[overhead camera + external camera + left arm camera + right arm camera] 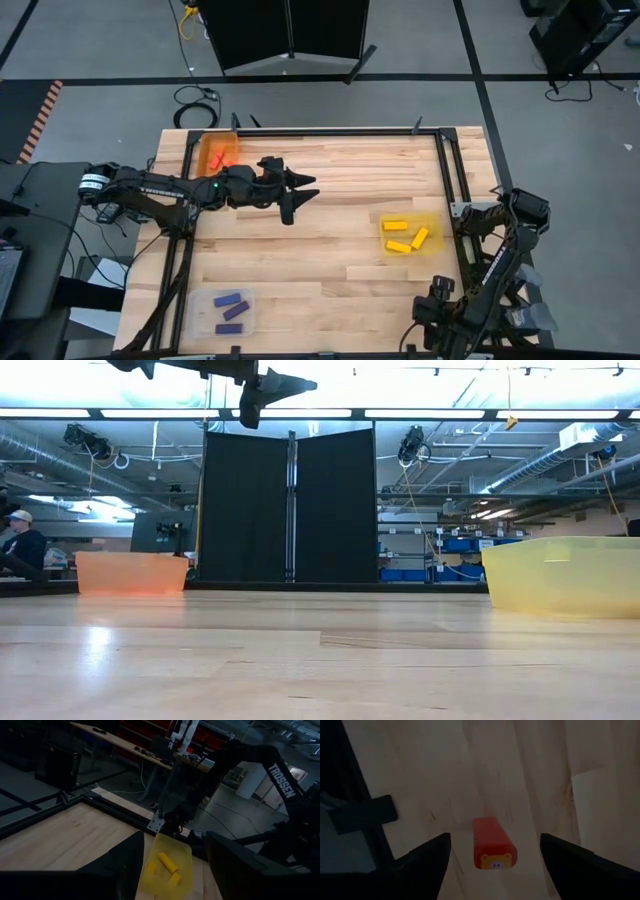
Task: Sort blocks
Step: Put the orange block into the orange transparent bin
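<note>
Just beside the orange tray (207, 143), toward the table's middle, the left gripper (303, 198) hangs high over the wood. Its fingers are spread and hold nothing, which suits an arm that has just let something go or is waiting. Red blocks (220, 157) lie in that tray, though their number is hard to tell. Well apart from the orange tray, along the same side of the table, the clear tray (247, 300) holds three purple blocks (230, 311). Across the table from it, the yellow tray (432, 222) holds three yellow blocks (404, 236).

At the corner farthest from the orange tray, the right gripper (492, 837) points down at the wood with fingers wide apart, straddling a loose red block (493, 847) without touching it. That pose looks set for a pick. This block seems to be the only one left unsorted, and it belongs far off in the orange tray.
</note>
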You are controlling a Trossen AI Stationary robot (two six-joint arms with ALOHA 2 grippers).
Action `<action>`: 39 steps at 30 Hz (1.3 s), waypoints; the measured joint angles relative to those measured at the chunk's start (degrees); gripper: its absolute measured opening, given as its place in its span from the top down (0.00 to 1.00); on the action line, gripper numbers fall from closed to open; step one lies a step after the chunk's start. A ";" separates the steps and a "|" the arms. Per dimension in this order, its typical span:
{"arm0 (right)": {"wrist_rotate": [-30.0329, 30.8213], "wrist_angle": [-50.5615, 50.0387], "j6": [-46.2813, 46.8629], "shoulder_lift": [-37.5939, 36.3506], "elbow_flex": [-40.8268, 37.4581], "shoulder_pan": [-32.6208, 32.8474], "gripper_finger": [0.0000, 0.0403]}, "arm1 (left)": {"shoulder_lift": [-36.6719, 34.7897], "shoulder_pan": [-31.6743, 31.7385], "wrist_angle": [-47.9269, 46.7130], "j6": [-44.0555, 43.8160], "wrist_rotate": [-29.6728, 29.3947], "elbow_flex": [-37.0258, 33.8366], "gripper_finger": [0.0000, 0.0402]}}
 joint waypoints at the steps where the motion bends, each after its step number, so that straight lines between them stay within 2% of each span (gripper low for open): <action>1: -0.07 0.23 0.01 0.00 -0.29 0.01 0.21 | 0.00 0.00 0.04 0.02 0.01 0.00 0.46; 11: -1.55 2.48 -0.05 0.00 -2.27 -0.28 0.25 | 0.02 0.00 0.07 0.09 0.03 0.00 0.46; 39: -2.49 2.97 -1.20 -0.02 -2.27 -1.00 0.55 | 0.02 0.00 0.08 0.15 0.11 0.00 0.46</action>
